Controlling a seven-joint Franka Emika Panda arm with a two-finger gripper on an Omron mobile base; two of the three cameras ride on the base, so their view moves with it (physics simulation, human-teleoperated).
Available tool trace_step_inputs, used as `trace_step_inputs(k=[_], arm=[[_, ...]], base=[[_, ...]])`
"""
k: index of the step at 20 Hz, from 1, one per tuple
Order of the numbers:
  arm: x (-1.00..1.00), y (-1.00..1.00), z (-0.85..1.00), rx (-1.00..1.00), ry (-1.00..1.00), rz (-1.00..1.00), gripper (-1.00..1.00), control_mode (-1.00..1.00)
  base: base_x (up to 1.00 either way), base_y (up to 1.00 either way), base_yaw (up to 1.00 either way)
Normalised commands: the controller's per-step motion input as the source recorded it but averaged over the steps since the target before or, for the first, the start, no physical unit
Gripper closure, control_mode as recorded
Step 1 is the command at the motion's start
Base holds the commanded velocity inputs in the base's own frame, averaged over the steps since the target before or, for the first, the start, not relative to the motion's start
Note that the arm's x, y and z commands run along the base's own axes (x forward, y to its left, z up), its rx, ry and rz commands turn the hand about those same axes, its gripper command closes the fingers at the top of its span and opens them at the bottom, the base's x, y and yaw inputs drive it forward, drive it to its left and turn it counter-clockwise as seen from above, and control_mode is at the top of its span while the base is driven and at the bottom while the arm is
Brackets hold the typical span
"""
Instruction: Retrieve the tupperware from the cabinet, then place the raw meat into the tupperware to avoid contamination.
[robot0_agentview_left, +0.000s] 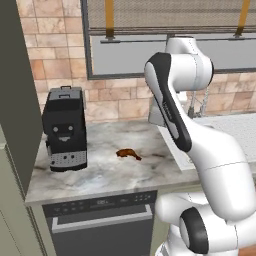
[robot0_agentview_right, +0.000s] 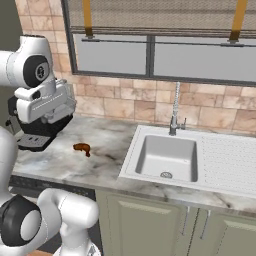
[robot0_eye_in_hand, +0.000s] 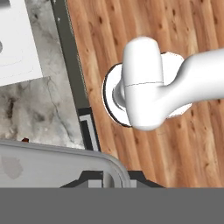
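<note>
Pale grey, see-through tupperware sits clamped in the closed gripper, carried high above the marble counter. The raw meat lies mid-counter, right of the coffee machine. Retrieval appears done; next, set the container down beside the meat.

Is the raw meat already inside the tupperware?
No, the raw meat lies bare on the marble counter, right of the coffee machine.
</note>
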Motion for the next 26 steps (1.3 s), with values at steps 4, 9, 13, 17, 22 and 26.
trace_step_inputs(k=[4,9,13,17,22,26], arm=[[0.00,0.00,0.00,0.00,0.00,0.00,1.00,1.00],[0.00,0.00,0.00,0.00,0.00,0.00,1.00,1.00],[0.42,-0.21,-0.06,0.00,0.00,0.00,1.00,-1.00],[0.61,-0.37,-0.17,0.00,0.00,0.01,1.00,-1.00],[0.66,-0.33,-0.25,0.00,0.02,0.01,1.00,-1.00],[0.67,-0.43,-0.51,-0.02,0.11,0.05,1.00,-1.00]], base=[[0.00,0.00,0.00],[0.03,0.00,0.00],[0.00,0.00,0.00],[0.00,0.00,0.00],[0.00,0.00,0.00],[0.00,0.00,0.00]])
